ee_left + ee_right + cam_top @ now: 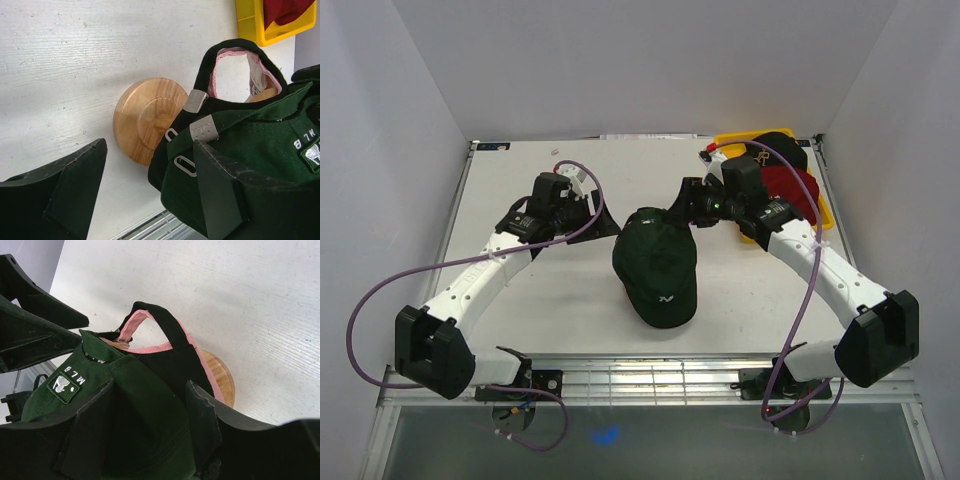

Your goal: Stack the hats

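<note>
Hats are partly stacked. From above, the green hat (657,268) tops the pile mid-surface (560,300), while a red hat (798,188) and a dark hat (775,146) wait in the yellow bin (732,140). The left fingers (592,215) and right fingers (682,208) flank its rear.

Left wrist: the fingers are spread wide, one against green fabric by the wooden stand (142,117).

Right wrist: a black hat with pink lining shows beneath. The fingers straddle the green crown, and I cannot tell whether they clamp it.

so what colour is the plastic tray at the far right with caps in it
Yellow. The yellow plastic tray shows best in the top external view.
</note>
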